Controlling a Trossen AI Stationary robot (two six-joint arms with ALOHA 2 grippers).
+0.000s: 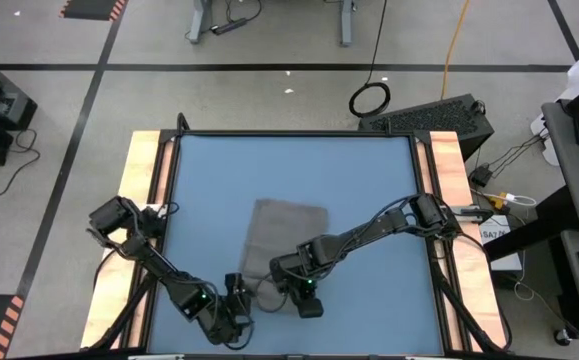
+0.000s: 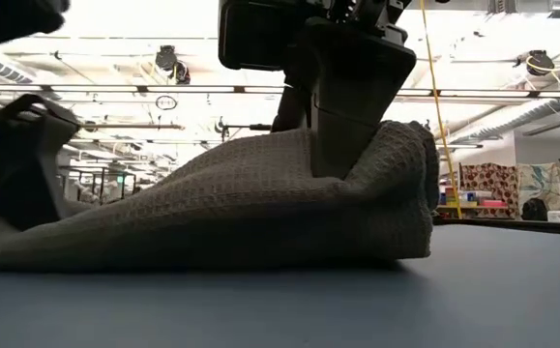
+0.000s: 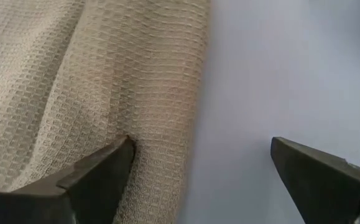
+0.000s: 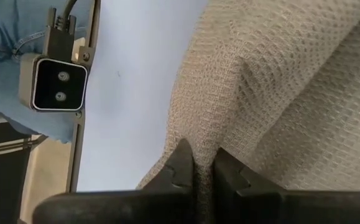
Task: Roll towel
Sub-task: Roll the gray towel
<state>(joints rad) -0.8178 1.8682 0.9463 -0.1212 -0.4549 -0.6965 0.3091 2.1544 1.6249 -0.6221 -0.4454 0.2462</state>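
Currently: right gripper (image 4: 203,163) pinching towel (image 1: 281,232) at near edge; left gripper (image 3: 198,168) spread wide beside same edge. Risk: thin pinch slipping, fold collapsing, roll skewing.

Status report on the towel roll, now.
Right gripper shut on the towel, near edge lifted into a fold. Left gripper open at the towel's near edge, holding nothing. Nothing in the way on the table.

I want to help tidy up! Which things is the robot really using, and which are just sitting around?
Using:
- the towel, partly folded on the blue table
- right gripper, pinching the towel's edge
- left gripper, open beside the towel

Just sitting around:
- small camera on the table's edge
- coiled cable on the floor
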